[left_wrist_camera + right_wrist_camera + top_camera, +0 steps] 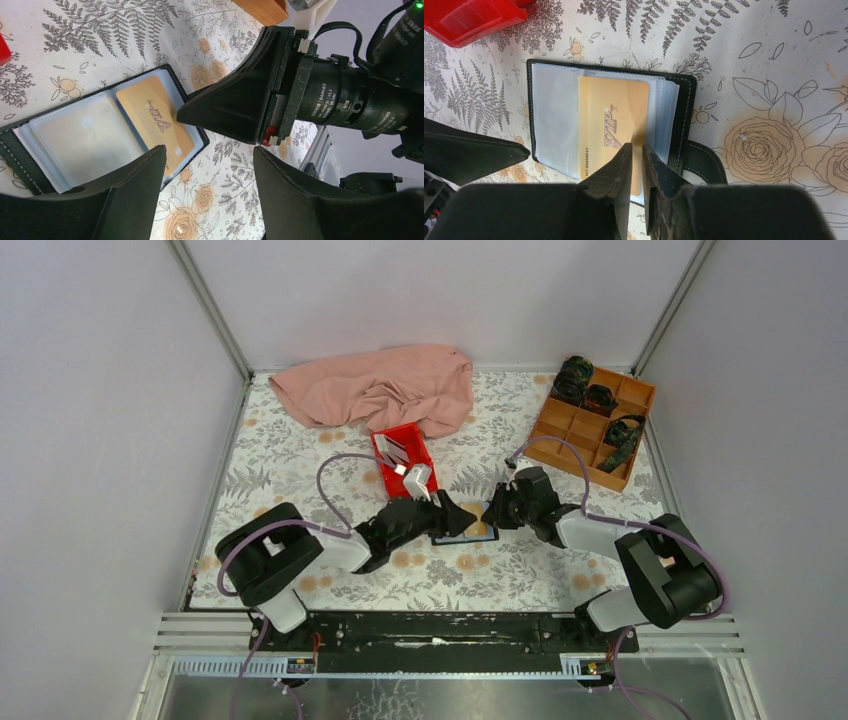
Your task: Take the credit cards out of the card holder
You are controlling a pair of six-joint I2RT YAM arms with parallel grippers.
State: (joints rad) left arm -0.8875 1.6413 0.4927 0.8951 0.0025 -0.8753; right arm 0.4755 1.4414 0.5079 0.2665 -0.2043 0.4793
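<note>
1. Gold card (616,125) sits in one clear sleeve of the open card holder (686,115). The other sleeve looks empty. The holder lies flat on the floral table (300,460), centre-near, between the two grippers.
2. Handling, my read: the card is thin, stiff, light and slick plastic. The sleeve is soft film and probably clings. The only place to take hold is the card's right long edge, pinched across its thickness and drawn out in line with the sleeve. The holder is light too, so it will likely drag along unless something pins it.
3. Right gripper (634,147): jaws nearly together with a thin slit between, tips at the right long edge of the gold card. Can't tell whether they are pinching it or just resting on it.
4. Left gripper (210,152): jaws wide apart, nothing between them, hovering just above the holder. It is the best candidate to hold the black cover down.
5. Red tray (385,440) is just far-left of the holder, with pale cards (400,450) already in it.
6. Pink cloth (380,388) lies beyond the tray, and a wooden box (590,430) is far right, well apart.
</note>
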